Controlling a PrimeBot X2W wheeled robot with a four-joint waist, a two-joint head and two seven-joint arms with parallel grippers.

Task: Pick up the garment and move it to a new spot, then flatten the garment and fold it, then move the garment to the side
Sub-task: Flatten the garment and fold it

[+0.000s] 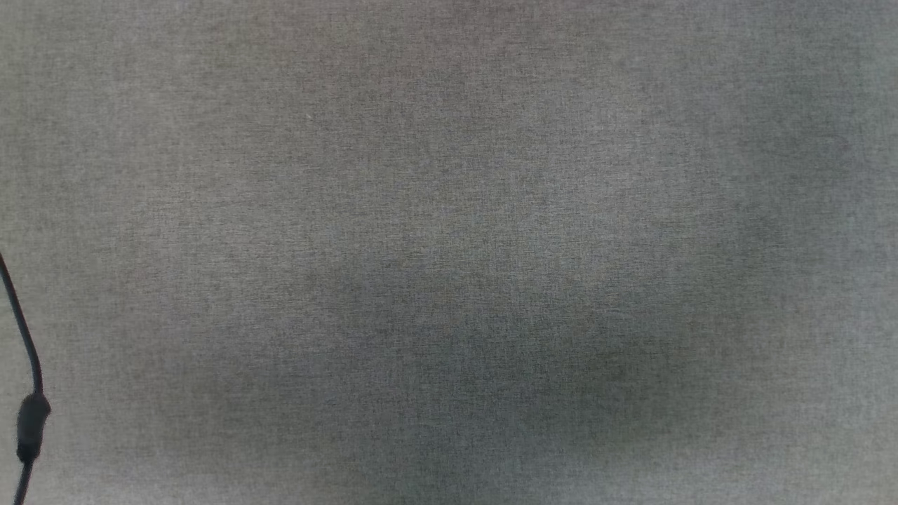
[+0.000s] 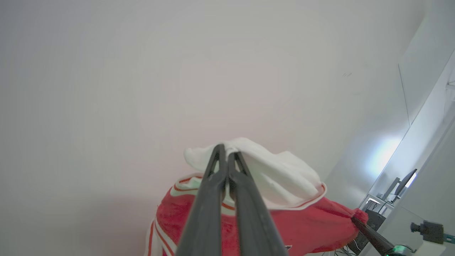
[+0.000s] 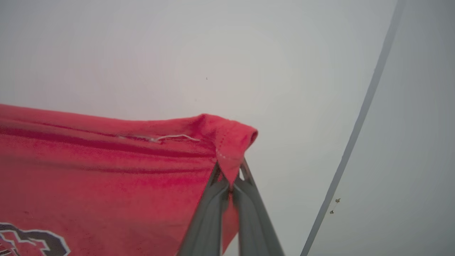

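Fingers of left gripper point(image 2: 227, 151) & right gripper point(image 3: 230, 167) both clamp the garment point(image 3: 89, 167), hung in air btwn them: left on white sleeve point(image 2: 277, 174), right on thin hem corner point(image 3: 234, 137), which prob could slip, dropping that side bunched.

You'll find the worktop point(image 1: 449, 210) has a grey, finely woven cloth look, matt and slightly grainy. The cable point(image 1: 31, 414) at its edge is black and dull, like rubber or plastic. The garment point(image 2: 312, 220) is soft matt cloth: a red body with stitched hems and a loose white thread, a smoother white sleeve, and flat printed lettering. The left hand point(image 2: 227, 151) and right hand point(image 3: 230, 172) have dark fingers point(image 2: 206, 213) that look like hard plastic with a faint satin sheen. The pale surface point(image 2: 106, 71) behind is smooth and matt.
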